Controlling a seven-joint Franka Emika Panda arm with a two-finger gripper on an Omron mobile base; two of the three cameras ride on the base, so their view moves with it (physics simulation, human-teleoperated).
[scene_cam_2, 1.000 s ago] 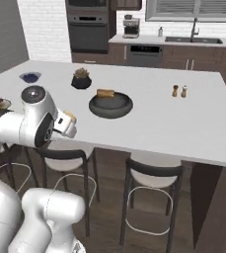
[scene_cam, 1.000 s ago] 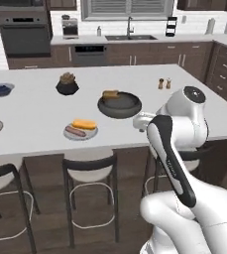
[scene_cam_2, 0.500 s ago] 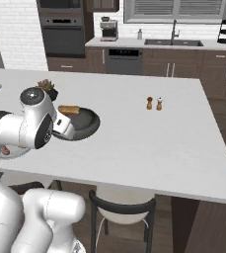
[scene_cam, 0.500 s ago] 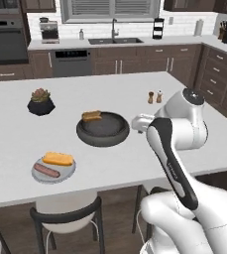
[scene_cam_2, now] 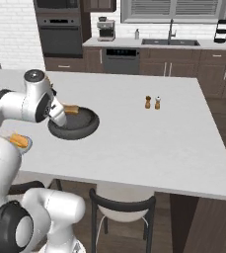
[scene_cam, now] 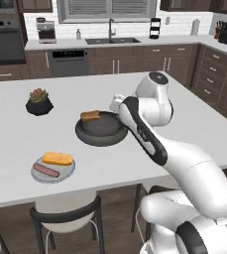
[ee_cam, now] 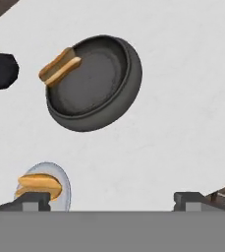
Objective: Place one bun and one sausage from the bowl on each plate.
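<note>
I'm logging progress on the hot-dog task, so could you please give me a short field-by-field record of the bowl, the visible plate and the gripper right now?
bowl: dark, on the island counter, holding one bun against its rim
grey plate: near the counter's front edge, carrying one bun and one sausage
gripper: above the counter beside the bowl, fingers apart, nothing between them
plant pot: beyond the plate
shakers: to the bowl's right
</note>
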